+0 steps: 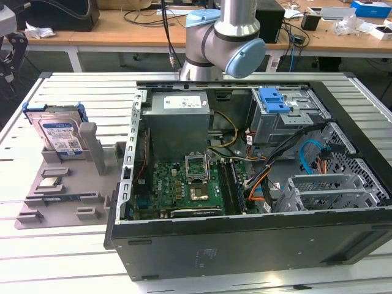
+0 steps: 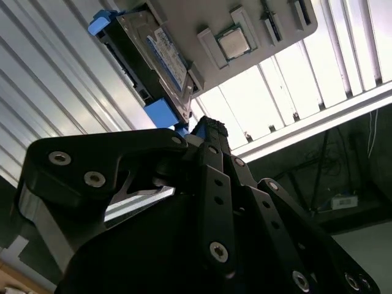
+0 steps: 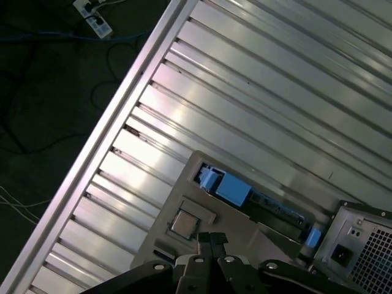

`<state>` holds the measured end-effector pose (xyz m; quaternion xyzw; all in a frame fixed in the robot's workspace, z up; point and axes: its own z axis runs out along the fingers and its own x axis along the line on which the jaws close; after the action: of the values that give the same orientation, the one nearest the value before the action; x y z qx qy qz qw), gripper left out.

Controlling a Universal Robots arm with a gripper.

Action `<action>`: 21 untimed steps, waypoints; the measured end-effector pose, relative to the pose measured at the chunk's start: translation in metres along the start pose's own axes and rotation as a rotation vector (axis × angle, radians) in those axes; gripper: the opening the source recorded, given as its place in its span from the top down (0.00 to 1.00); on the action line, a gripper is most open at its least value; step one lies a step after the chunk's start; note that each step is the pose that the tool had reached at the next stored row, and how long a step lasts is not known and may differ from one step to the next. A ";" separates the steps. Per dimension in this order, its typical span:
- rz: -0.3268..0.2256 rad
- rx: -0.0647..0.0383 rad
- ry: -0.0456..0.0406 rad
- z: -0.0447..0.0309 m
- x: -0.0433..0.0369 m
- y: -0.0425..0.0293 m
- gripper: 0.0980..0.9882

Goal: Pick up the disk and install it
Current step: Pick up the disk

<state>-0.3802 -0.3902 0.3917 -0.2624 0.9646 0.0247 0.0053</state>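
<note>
While the claw (image 3: 212, 237) (image 2: 207, 127) hangs above the grey holder tray (image 1: 58, 211), its tips drawn together on nothing, the disk (image 1: 58, 131) (image 2: 156, 58) (image 3: 233, 188) sits apart from it. The disk is propped on edge and leaning back in the tray's slot, on the exterior view's left of the open computer case (image 1: 245, 251). In both wrist views you see it just past the claw tips, with air between. A chip (image 1: 50, 182) lies flat on the tray, nearer the exterior camera than the disk. A grey post (image 1: 90, 144) of the tray stands close beside the disk on the case side — the nearest obstacle. Inside the case are a grey power supply box (image 1: 179, 122) and a blue-latched drive cage (image 1: 274, 101).
</note>
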 end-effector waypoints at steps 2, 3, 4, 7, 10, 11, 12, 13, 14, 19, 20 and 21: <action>-0.018 0.000 0.0007 0.0000 0.0000 0.0000 0.99; -0.029 -0.001 0.0013 0.0000 0.0000 0.0000 0.99; -0.041 -0.001 0.0018 0.0000 0.0000 0.0000 0.99; -0.068 -0.002 0.0030 0.0000 0.0000 0.0000 0.99; -0.097 -0.002 0.0043 0.0000 0.0000 0.0000 0.99; -0.107 -0.003 0.0047 0.0000 0.0000 0.0000 0.99; -0.113 -0.003 0.0051 0.0000 0.0000 0.0000 0.99; -0.122 -0.003 0.0054 0.0000 0.0000 0.0000 0.99; -0.131 -0.003 0.0058 0.0000 0.0000 0.0000 0.99; -0.184 -0.004 0.0083 0.0000 0.0000 0.0000 0.99; -0.193 -0.005 0.0087 0.0000 0.0000 0.0000 0.99; -0.205 -0.005 0.0092 0.0000 0.0000 0.0000 0.99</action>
<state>-0.3803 -0.3902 0.3917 -0.3598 0.9327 0.0251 0.0028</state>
